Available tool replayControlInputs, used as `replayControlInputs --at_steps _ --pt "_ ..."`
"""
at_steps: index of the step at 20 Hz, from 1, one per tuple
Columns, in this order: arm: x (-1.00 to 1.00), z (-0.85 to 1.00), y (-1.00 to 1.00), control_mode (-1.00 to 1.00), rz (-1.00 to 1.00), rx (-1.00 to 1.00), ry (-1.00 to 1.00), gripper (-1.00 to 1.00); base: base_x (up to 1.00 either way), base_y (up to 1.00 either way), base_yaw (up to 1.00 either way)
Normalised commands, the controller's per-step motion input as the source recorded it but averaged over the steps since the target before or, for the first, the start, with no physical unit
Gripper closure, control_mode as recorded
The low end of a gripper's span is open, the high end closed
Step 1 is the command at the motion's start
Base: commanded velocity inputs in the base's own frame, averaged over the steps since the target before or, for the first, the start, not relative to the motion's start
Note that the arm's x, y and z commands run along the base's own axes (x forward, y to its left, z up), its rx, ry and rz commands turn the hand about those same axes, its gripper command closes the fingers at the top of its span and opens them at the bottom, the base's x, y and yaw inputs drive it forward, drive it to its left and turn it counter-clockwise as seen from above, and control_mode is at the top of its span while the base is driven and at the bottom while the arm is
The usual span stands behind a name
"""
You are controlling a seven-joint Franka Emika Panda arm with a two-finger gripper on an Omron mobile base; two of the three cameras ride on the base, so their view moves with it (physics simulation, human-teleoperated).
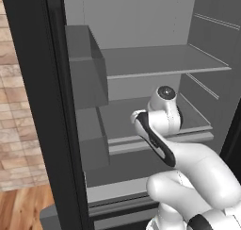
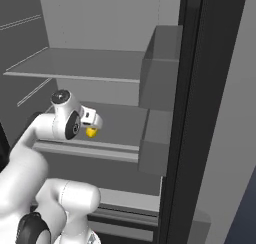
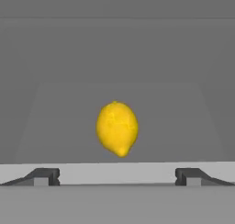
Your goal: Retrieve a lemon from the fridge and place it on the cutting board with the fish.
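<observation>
Hand view: fingers (image 3: 117,176) standing wide open, gripping nothing, lemon (image 3: 117,128) sitting ahead between them on a grey shelf (image 2: 115,124) inside the fridge (image 1: 52,106), arm reaching in.

In the right base view the lemon (image 2: 91,132) is half hidden behind the hand, a yellow sliver under the wrist. The gripper itself is covered by the arm in the left base view. The fridge (image 1: 56,130) (doors, top and drawer) is cut off by every picture's edge.
</observation>
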Motion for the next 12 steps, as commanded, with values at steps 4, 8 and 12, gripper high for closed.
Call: replayControlInputs --at_steps 4,8,12 --pt "0.38 -0.1 0.0 -1.0 0.0 0.0 0.0 -1.0 0.0 0.0 0.0" --pt "0.22 -0.18 0.0 -1.0 0.0 0.0 0.0 -1.0 0.0 0.0 0.0" --pt "0.03 -0.19 0.0 -1.0 0.0 0.0 0.0 -1.0 0.0 0.0 0.0"
